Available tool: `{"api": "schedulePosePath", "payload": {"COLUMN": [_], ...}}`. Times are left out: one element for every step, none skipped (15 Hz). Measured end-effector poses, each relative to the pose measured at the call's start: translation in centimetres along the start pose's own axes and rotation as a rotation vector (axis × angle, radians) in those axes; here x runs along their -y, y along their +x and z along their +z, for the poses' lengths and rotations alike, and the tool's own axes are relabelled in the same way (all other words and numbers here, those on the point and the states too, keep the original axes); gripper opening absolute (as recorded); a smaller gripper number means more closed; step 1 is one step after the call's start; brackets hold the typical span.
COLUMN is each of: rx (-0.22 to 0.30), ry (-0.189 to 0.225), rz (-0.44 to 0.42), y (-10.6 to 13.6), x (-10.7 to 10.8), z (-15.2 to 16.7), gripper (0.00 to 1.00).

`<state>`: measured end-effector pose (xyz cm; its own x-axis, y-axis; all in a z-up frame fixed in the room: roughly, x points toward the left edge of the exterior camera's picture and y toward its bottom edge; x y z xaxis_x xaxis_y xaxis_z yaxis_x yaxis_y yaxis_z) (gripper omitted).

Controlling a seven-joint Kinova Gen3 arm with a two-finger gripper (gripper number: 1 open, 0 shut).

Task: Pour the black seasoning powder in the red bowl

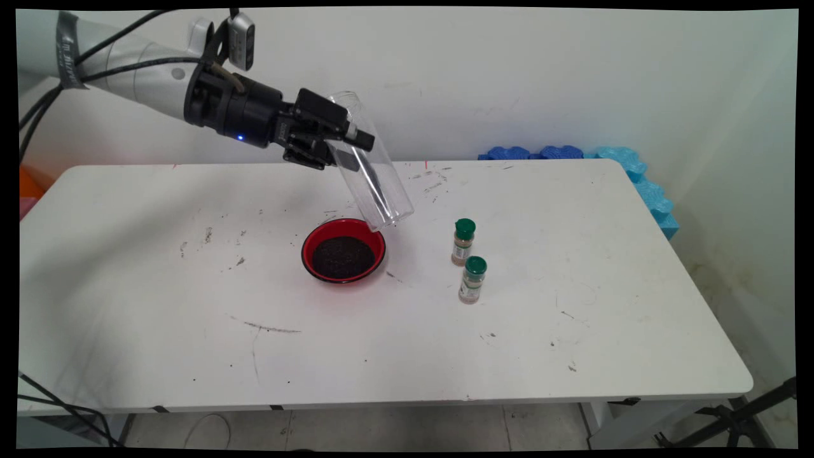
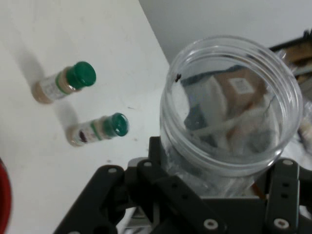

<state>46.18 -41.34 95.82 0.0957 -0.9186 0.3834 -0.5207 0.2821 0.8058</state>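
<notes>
end effector (image 1: 340, 143) clamped on clear jar (image 1: 372, 172) | jar tilted above red bowl (image 1: 343, 250) | two spice bottles (image 1: 463, 242) beside

1. The bowl (image 2: 3, 197) shows in the hand view only as a red sliver, cut by the left edge.
2. Beside the bowl, the labels on the two shakers (image 1: 463, 241) (image 1: 472, 280) are too small to read.
3. Above the bowl, the gripper (image 1: 343, 147) has its fingertips blurred behind the clear jar (image 1: 372, 165), and the hand view's bottom edge crops its linkage.
</notes>
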Motion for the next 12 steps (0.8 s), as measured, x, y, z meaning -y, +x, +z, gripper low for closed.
{"api": "schedulePosePath", "payload": {"rx": [0.006, 0.013, 0.016, 0.021, 0.025, 0.028, 0.034, 0.04, 0.042, 0.047, 0.052, 0.054], "ry": [0.008, 0.015, 0.021, 0.029, 0.037, 0.043, 0.052, 0.06, 0.067, 0.077, 0.088, 0.097], "rz": [0.061, 0.123, 0.166, 0.231, 0.285, 0.323, 0.384, 0.439, 0.478, 0.538, 0.588, 0.626], "y": [0.0, 0.0, 0.0, 0.1, 0.1, 0.1, 0.1, 0.0, 0.0, -0.1, -0.2, -0.3], "x": [-0.2, -0.5, -0.7, -1.0, -1.2, -1.3, -1.5, -1.6, -1.7, -1.7, -1.7, -1.7], "z": [0.1, 0.2, 0.3, 0.5, 0.7, 0.9, 1.2, 1.4, 1.6, 1.9, 2.2, 2.4], "gripper": [0.0, 0.0, 0.0, 0.0, 0.0, 0.0, 0.0, 0.0, 0.0, 0.0, 0.0, 0.0]}}
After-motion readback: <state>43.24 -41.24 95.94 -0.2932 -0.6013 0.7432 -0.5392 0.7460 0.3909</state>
